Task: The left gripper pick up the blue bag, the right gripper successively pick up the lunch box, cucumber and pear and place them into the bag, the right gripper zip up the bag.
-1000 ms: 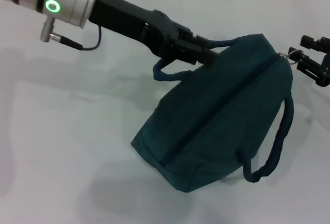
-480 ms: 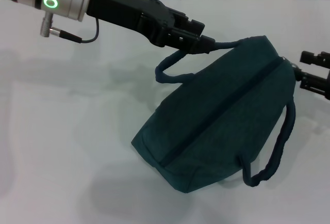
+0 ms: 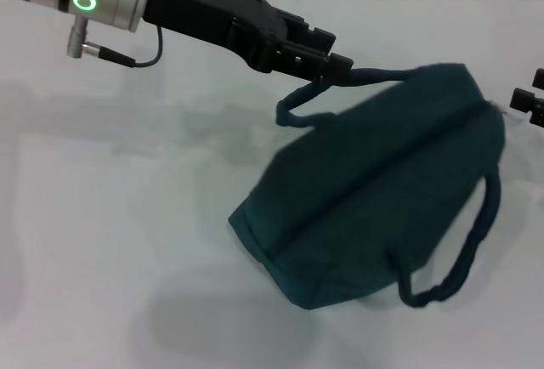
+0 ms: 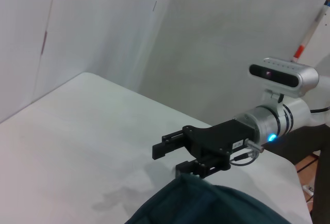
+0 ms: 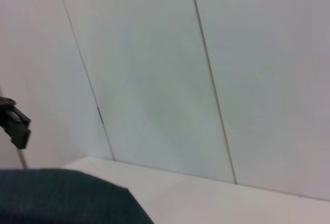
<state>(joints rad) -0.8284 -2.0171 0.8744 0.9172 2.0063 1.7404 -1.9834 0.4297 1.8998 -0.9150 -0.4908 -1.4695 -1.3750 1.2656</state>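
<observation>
Writing: no brand, label or lettering can be read on anything here
Left gripper (image 3: 330,66): reaches in from the far left corner of the bench, part open at the near end of the bag's upper handle (image 3: 299,104)
Blue bag (image 3: 374,186): dark teal, tilted, its lower corner resting on the bench (image 3: 102,241) toward the near edge, right of the middle; the zip line runs diagonally along its top from the low corner up to the high end
Second handle (image 3: 463,246): loops loose off the bag's right side, low down
Right gripper (image 4: 180,154): at the right edge of the bench, just beside the bag's raised end; in the left wrist view its two black fingers (image 4: 167,146) stand apart, released, holding nothing
Left arm light (image 3: 83,2): a green ring glows on the silver wrist section
Right arm light (image 4: 270,138): a small blue glow on its wrist
</observation>
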